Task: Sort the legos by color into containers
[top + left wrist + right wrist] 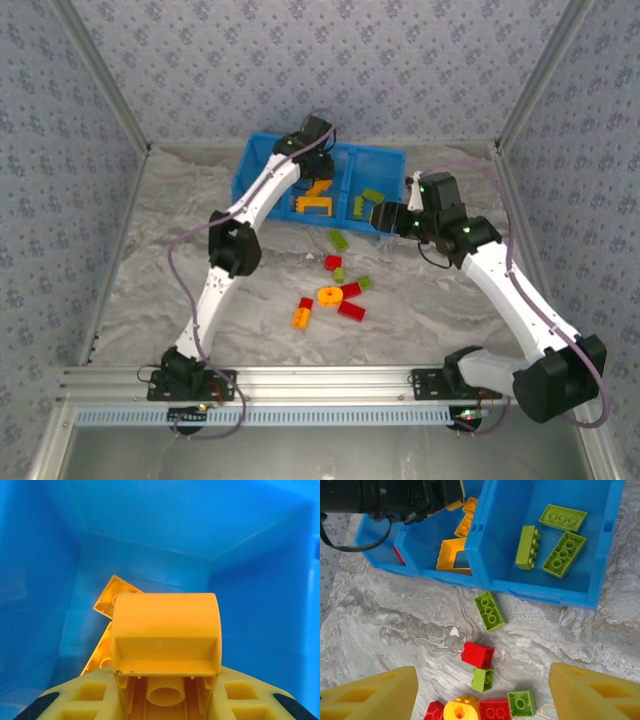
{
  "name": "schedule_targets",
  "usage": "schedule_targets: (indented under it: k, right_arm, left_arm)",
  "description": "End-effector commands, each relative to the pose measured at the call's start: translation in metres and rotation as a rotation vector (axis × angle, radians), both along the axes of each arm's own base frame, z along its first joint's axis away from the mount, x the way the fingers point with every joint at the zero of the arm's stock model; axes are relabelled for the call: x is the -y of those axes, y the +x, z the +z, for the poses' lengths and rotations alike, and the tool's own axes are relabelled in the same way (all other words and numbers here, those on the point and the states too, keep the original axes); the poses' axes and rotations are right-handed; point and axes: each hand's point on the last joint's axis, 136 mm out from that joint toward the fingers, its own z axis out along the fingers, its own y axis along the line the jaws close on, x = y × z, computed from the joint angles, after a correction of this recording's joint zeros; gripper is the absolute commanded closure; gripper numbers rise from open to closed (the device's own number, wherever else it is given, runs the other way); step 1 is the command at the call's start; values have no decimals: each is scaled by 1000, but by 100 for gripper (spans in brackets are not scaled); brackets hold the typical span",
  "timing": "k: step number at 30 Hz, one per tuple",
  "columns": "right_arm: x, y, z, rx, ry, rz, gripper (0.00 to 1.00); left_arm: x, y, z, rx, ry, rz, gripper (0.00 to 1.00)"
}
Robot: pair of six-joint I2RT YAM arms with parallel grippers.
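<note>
A grey, marbled desk [150, 270] lies rumpled toward the back. Walls [400, 60] papered in a pale blue, small-flowered pattern close it in on three sides, with slanting metal posts [540, 75] at the corners. A ribbed aluminium rail [330, 380] runs along the near edge.

Bright, even light; soft shadows; close-up softness in the left wrist view.

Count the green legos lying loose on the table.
3 on the table: a long one just in front of the blue bin, a small one beside a red brick, a square one at the right wrist view's bottom edge. Arms may hide others.
</note>
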Motion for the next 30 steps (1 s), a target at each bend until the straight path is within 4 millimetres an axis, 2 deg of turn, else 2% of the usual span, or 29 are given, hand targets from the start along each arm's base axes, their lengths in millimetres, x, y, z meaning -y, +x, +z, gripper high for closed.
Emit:
schedule_targets:
  k: [1, 5, 9, 13, 17, 19, 23, 27, 30]
  right_arm:
    - [7, -6, -10, -33, -43, -10, 28]
    - [12, -23, -55, -132, -147, 31, 28]
    - [20, -39, -93, -266, -256, 32, 28]
    - [-3, -54, -117, -338, -285, 105, 29]
    - [-13, -58, -146, -427, -299, 64, 30]
    - [-16, -52, -152, -433, -293, 8, 30]
    - [-45, -23, -141, -265, -253, 1, 30]
    - [-63, 8, -146, -214, -277, -17, 29]
    - [-78, 30, -153, -163, -306, -12, 28]
  left_arm:
    - [6, -10, -19, -76, -28, -13, 66]
    - [18, -16, -27, -98, -53, -47, 59]
    - [18, -18, -21, -101, -64, -56, 54]
    - [14, -23, -12, -108, -59, -54, 49]
    - [7, -29, 12, -92, -54, -37, 42]
    - [0, -33, 31, -71, -45, -17, 38]
    - [-13, -53, 66, -51, -61, 10, 34]
    - [-36, -85, 85, -44, -89, 35, 32]
    - [-62, -118, 83, -63, -97, 59, 31]
